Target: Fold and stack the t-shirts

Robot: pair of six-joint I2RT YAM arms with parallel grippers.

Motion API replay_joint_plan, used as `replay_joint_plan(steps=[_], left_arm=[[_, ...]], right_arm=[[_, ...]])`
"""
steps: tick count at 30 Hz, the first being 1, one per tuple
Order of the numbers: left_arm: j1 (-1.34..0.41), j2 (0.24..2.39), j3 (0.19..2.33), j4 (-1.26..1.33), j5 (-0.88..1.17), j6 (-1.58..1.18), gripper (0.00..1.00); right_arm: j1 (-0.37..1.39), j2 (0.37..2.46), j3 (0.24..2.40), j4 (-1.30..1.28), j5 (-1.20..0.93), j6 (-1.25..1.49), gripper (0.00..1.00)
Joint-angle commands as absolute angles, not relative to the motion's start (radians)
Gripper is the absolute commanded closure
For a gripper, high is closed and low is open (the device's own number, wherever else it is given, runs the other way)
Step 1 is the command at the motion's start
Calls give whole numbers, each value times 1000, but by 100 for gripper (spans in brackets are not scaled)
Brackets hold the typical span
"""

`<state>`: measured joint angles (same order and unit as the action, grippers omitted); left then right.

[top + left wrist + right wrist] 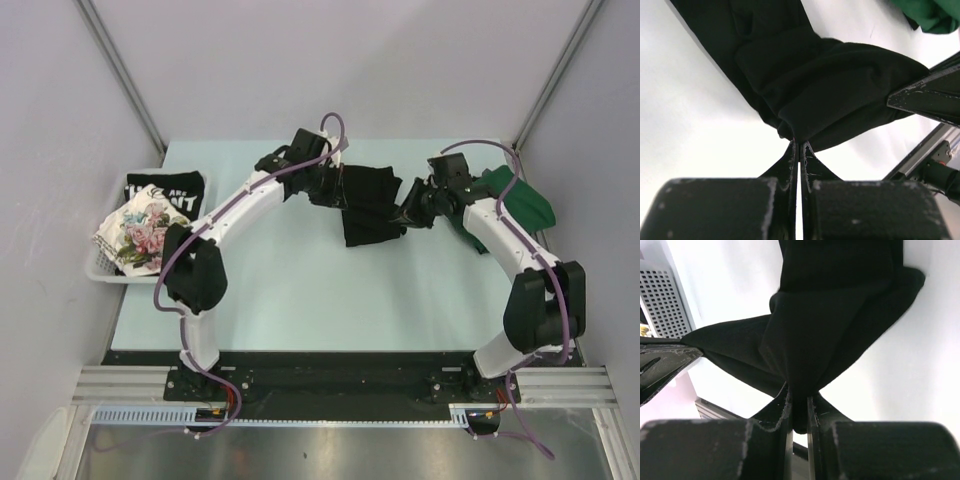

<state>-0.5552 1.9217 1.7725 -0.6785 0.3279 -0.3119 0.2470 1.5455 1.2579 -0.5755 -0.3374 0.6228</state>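
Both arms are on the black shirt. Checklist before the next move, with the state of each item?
1. The left gripper shut on the black shirt: ok.
2. The right gripper shut on the same shirt: ok.
3. Shirt spread flat between them: not ok, bunched.
4. The green shirt apart from the held one: ok.
5. The two other shirts in the basket: ok.
6. Which edges are pinched: cannot tell.

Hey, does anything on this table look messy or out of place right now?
The dark green shirt lies crumpled at the far right edge of the table, seemingly hanging over it. The black shirt is bunched, not flat, pinched by the left tool and right tool.
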Motion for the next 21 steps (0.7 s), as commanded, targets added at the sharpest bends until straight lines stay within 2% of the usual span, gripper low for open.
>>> replay_joint_plan(steps=[1,9,21], left_arm=[[-528,1966,1893,-695,250,-272,100],[-502,2059,1993,-686,222,-290,100],[-446,2187,2155,-686,203,-319,100]], right_arm=[[187,1611,1347,-540,-368,555,100],[144,1738,1451,-512,-420,522,100],[135,1983,1828,-620,-422,423,100]])
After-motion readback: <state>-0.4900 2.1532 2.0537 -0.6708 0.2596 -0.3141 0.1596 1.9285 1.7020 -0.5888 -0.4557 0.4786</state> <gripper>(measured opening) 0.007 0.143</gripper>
